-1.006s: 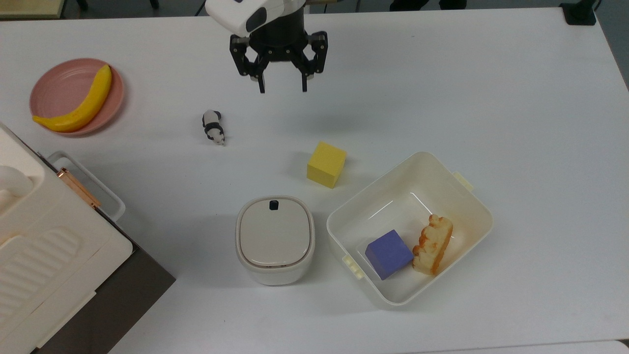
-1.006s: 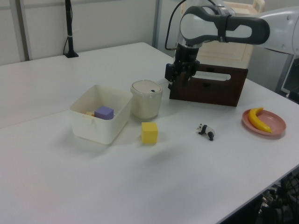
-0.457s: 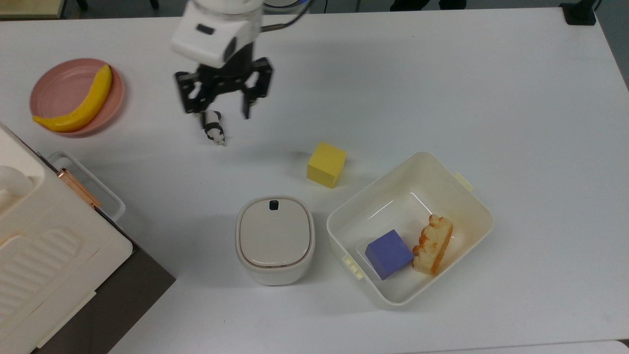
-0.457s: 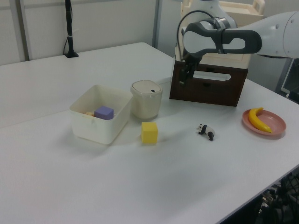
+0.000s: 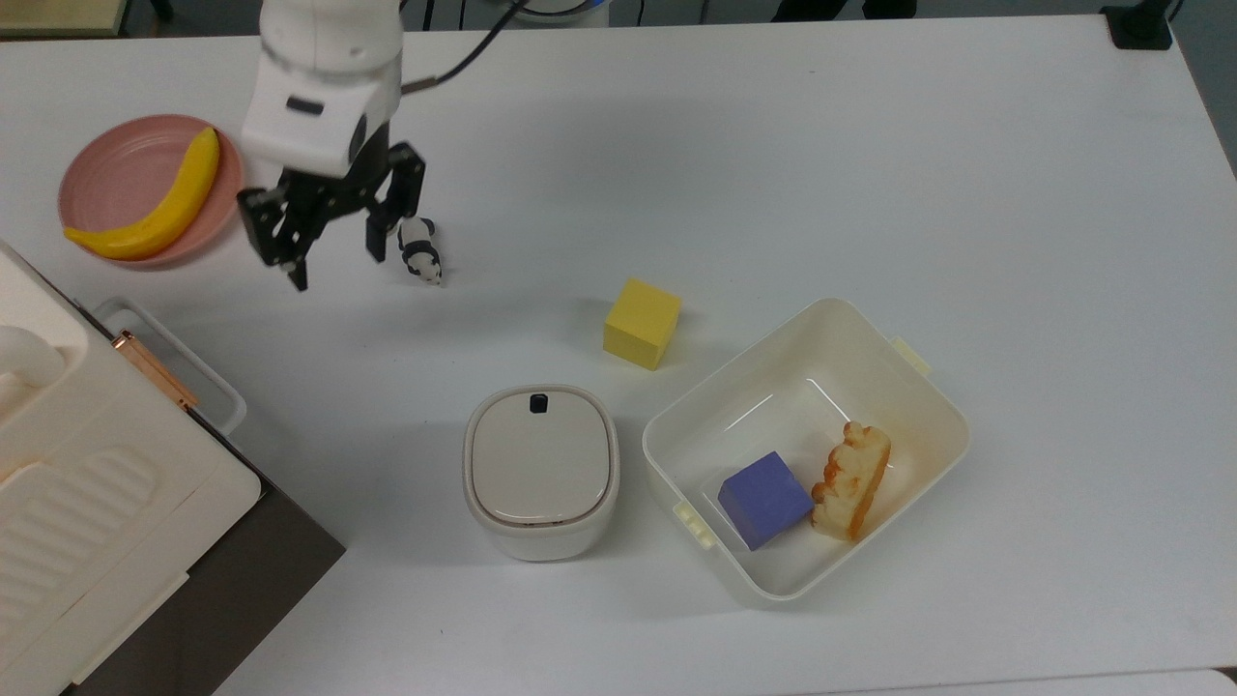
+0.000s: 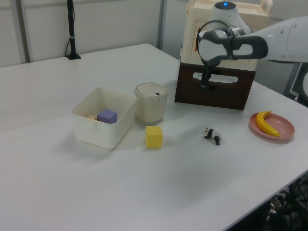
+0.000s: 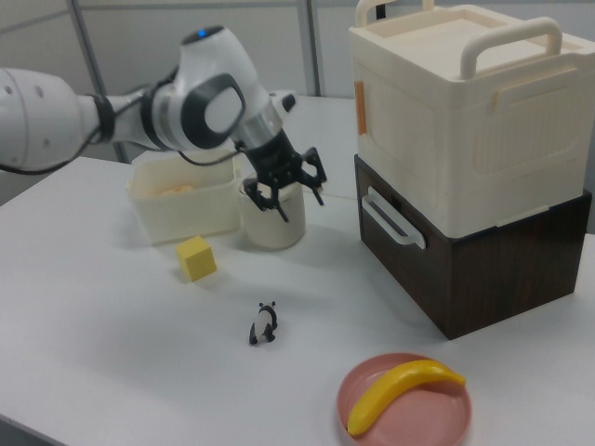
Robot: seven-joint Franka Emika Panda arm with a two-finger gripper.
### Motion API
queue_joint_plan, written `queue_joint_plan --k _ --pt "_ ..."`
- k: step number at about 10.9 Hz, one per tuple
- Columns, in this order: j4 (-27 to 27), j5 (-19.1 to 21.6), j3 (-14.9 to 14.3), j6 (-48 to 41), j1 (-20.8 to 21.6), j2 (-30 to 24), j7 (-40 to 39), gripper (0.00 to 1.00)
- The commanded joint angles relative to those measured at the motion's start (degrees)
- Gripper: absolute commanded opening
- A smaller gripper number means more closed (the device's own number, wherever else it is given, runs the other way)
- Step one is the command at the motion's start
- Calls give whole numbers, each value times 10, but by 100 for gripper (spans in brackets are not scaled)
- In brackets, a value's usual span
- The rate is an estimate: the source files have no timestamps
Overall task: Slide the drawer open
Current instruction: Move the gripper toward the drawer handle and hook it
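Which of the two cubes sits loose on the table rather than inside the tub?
The yellow cube, bare on the table; the purple cube lies inside the cream tub.

Top view overhead; left, right views face oppositely.

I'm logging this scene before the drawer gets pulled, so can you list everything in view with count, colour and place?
drawer: one, dark brown front with whitish loop handle, shut, under the cream case.
cream case: one, cream, stacked on the drawer.
pink plate: one, pink, the top view's left edge.
banana: one, yellow, on the plate.
panda figure: one, black and white, on the table beside the gripper.
yellow cube: one, mid-table.
white lidded bin: one, beside the tub.
cream tub: one, holding a purple cube and a toast-coloured piece.
table: one, white.
gripper: one, black, open, hanging above the table between plate and panda.
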Motion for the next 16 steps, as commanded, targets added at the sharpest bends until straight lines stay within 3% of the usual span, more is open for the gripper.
queue_joint_plan --k 1,7,16 --pt "13 -10 -32 105 -9 61 -12 70" --pt "45 -9 -49 225 -55 111 -10 66" --pt "24 -9 -53 229 -47 119 -25 57"
